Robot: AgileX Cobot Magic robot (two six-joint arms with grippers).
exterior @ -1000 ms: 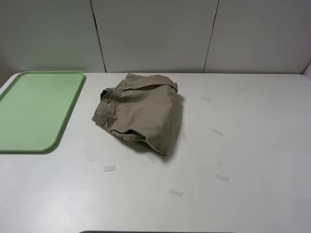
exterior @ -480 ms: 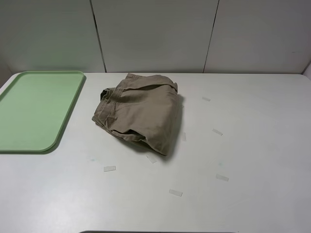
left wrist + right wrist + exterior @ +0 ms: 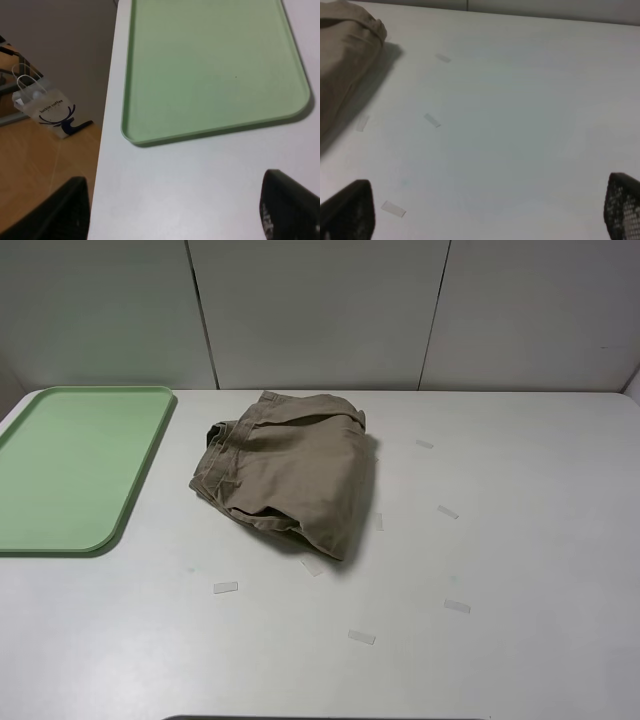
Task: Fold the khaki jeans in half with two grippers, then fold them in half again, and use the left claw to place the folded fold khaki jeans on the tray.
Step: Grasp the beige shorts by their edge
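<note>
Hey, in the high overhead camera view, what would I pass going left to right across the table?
green tray → khaki jeans → small tape strip lying on the table right of the jeans

The left gripper (image 3: 177,212) hangs above the front left part of the tabletop (image 3: 190,170), close to its left edge; its jaws stand wide apart with nothing between them; only the two black fingertips (image 3: 70,210) show in the left wrist view, one blurred and smooth, the other with a finely textured inner face. The right gripper (image 3: 485,210) hangs above the right half of the tabletop, clear of its surface; its jaws are spread wider, again with nothing between them; its black fingertips (image 3: 622,205) show a meshed texture on their pads. Neither gripper touches anything. The arms and wrists themselves cannot be seen in any view.
</note>
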